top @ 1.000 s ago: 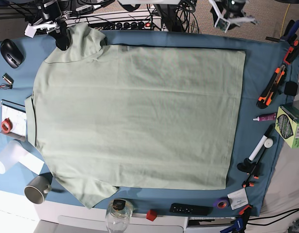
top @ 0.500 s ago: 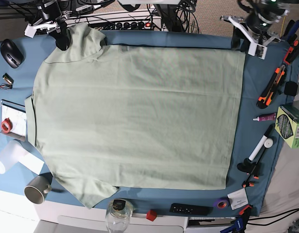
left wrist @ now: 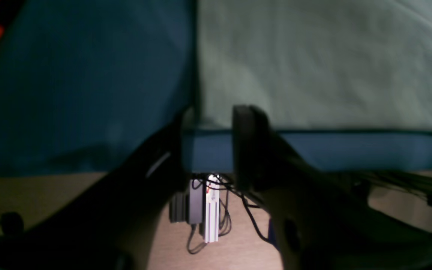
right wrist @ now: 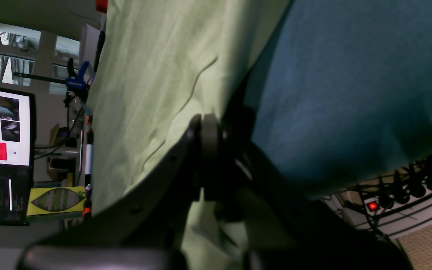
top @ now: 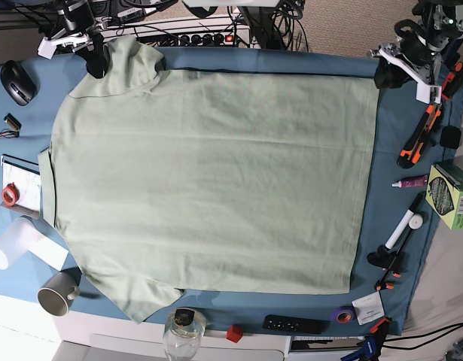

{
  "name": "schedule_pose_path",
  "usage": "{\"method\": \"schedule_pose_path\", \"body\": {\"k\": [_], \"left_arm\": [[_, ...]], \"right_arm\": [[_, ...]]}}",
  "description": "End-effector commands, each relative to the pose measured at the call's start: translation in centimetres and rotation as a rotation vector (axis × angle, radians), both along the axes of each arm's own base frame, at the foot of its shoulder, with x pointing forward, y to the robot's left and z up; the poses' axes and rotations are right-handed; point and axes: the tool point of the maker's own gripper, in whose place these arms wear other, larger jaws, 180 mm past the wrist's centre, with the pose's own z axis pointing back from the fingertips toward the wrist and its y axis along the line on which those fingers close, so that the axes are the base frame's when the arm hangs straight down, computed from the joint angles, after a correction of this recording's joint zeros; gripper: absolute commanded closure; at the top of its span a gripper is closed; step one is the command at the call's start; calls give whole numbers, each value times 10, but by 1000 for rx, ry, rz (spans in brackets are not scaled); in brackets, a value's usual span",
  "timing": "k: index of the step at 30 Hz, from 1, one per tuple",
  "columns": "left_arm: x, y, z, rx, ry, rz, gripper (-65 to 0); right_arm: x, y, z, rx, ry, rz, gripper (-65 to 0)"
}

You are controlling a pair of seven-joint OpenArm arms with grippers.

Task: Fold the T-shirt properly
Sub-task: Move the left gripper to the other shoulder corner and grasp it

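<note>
Lying flat with its long axis left-right, the T-shirt (top: 208, 180) is pinched at its far-left sleeve by the right gripper (top: 95, 64), while the parted left gripper moves above its far-right hem corner.

robotics lab bench, monitor (right wrist: 2, 157), power strip (top: 205, 37), clamps (top: 421, 135), blue table cloth (top: 397, 226)

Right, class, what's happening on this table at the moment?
A two-armed robot is about to fold a T-shirt lying flat on a blue cloth. The right gripper is shut on the shirt's sleeve at one far corner. The left gripper, jaws apart, is moving above the hem corner opposite, not yet gripping. No fold is made yet.
</note>
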Motion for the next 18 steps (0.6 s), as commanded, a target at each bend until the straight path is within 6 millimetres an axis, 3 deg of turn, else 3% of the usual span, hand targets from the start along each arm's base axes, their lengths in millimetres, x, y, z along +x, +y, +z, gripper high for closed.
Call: {"method": "schedule_pose_path", "body": {"k": [1, 5, 11, 18], "left_arm": [[6, 3, 5, -5, -26, 3, -185], [13, 21, -3, 1, -23, 49, -185], [17, 56, 11, 6, -63, 105, -185], [15, 51, 17, -39, -76, 80, -186]], "right_arm": [[-21, 4, -21, -16, 145, 54, 0], [-20, 1, -20, -24, 145, 57, 0], [-20, 1, -19, -24, 143, 56, 0], [-20, 1, -20, -25, 144, 56, 0]]}}
